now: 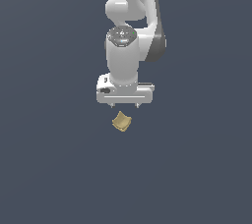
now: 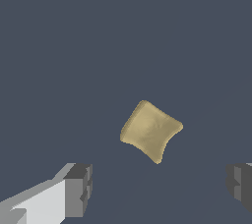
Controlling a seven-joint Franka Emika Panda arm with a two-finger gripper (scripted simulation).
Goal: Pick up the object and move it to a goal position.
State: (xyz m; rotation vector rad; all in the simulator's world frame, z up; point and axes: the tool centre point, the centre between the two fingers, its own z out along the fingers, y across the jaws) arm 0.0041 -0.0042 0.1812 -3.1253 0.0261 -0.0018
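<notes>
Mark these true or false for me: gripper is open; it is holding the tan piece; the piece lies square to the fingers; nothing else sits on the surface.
1. The gripper is open. True.
2. It holds the tan piece. False: the fingers stand wide apart, clear of it.
3. The piece lies square to the fingers. False: it sits rotated, corners toward them.
4. Nothing else is on the surface. True in both views.

place: simulated scene | evidence: flat featureless dark grey-blue ground (image 1: 49, 169), smooth rendered surfaces
</notes>
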